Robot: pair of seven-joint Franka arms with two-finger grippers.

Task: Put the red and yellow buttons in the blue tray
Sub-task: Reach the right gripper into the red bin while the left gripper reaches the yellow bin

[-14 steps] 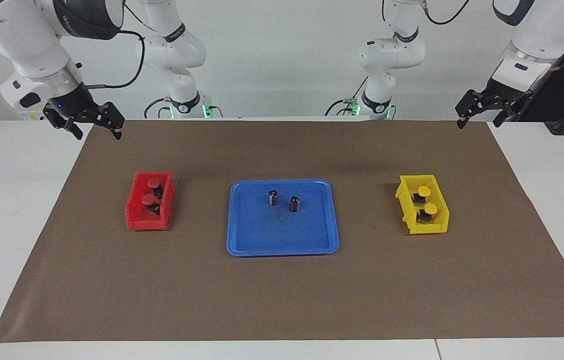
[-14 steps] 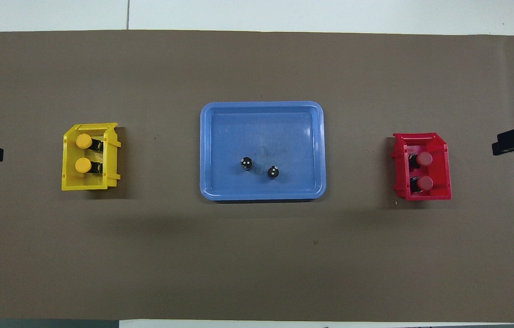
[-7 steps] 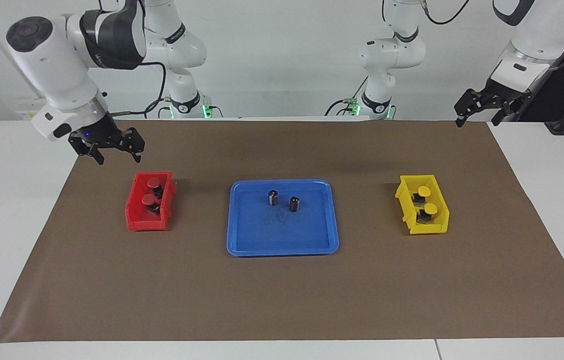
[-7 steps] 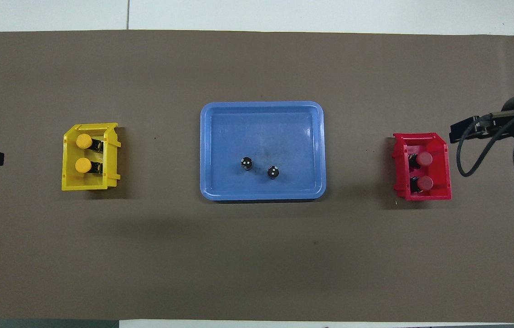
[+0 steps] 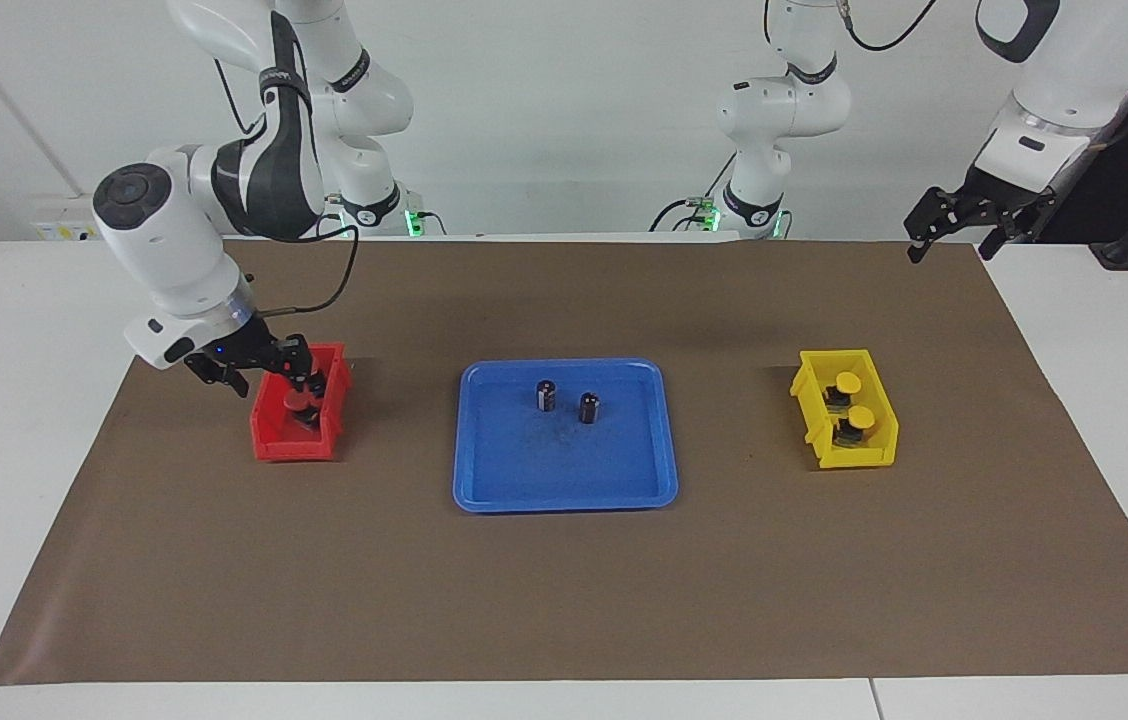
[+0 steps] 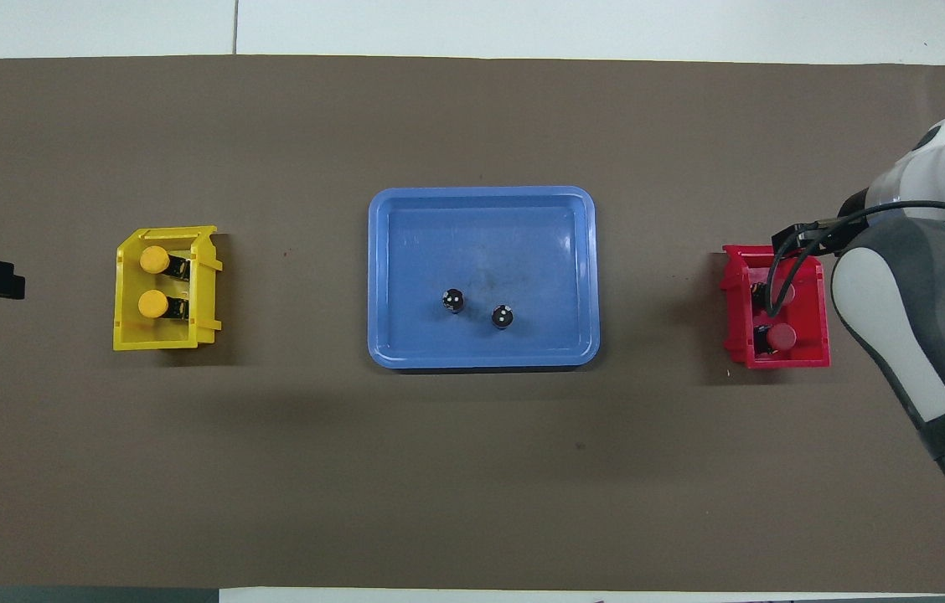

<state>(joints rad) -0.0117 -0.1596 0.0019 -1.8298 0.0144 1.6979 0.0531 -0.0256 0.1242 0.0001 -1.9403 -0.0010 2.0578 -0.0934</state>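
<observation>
— Where does the facing camera sit?
— High across the bench (image 5: 24,450), looking back at both arm bases from a fair way off, so the whole brown mat (image 5: 564,600) fits.
— And the overhead one?
— High above the mat, looking almost straight down, set closer in.
— What do they share?
— The mat, blue tray (image 5: 564,490) (image 6: 481,205), red bin (image 5: 269,440) (image 6: 782,360) and yellow bin (image 5: 854,460) (image 6: 158,339), half a turn apart.

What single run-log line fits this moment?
right gripper: over red bin | left gripper: waiting | blue tray: no buttons
</observation>
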